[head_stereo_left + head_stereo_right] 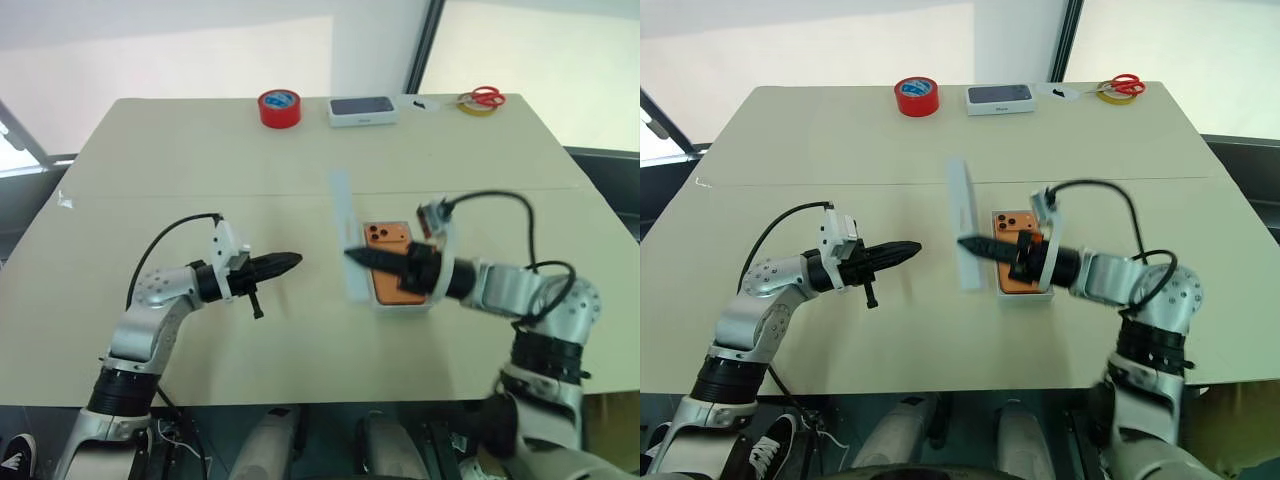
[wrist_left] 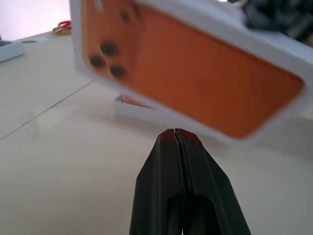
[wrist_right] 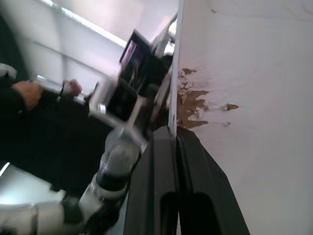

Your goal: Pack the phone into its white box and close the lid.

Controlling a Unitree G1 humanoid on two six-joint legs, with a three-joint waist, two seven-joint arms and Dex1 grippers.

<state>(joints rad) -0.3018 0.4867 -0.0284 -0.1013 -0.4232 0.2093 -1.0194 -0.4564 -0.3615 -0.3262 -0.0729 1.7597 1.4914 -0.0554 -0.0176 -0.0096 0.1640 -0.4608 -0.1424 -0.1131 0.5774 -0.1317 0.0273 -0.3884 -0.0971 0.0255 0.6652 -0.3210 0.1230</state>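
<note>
Holding lid [image 1: 962,225] on edge, right pincer [image 1: 968,243] level, pointing left.

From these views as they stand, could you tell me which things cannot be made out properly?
- The phone in the white box: its middle is hidden by the right end effector in the head views.
- The lid, gripped by that end effector: motion-blurred and seen edge-on in the head views; its corners run off the picture in the left wrist view.
- The print on the far white box: too small to read.
</note>
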